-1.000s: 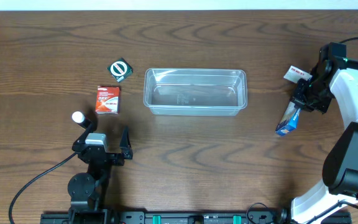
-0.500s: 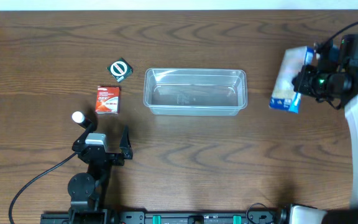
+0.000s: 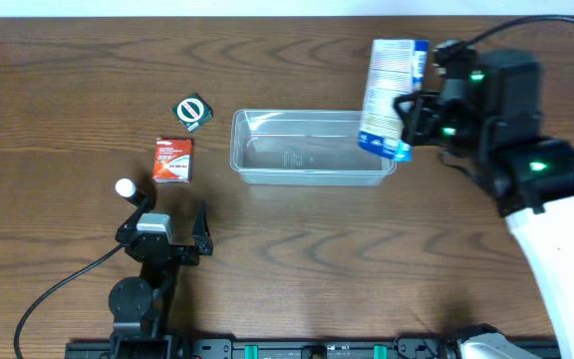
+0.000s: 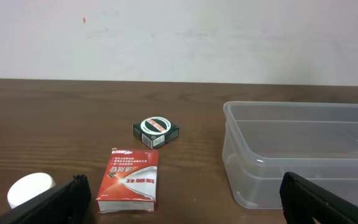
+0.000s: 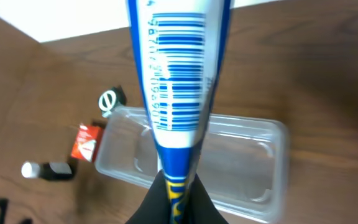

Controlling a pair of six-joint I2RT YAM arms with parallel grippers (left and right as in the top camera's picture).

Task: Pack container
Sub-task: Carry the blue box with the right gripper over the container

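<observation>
Overhead: right gripper pinched tight on a blue-white pouch held over the 3 o'clock end of the clear container at table centre; left gripper sits at its 8 o'clock, jaws wide apart, holding nothing.

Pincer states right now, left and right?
Left pincer: open, holding nothing.
Right pincer: closed on the blue and white packet.
</observation>
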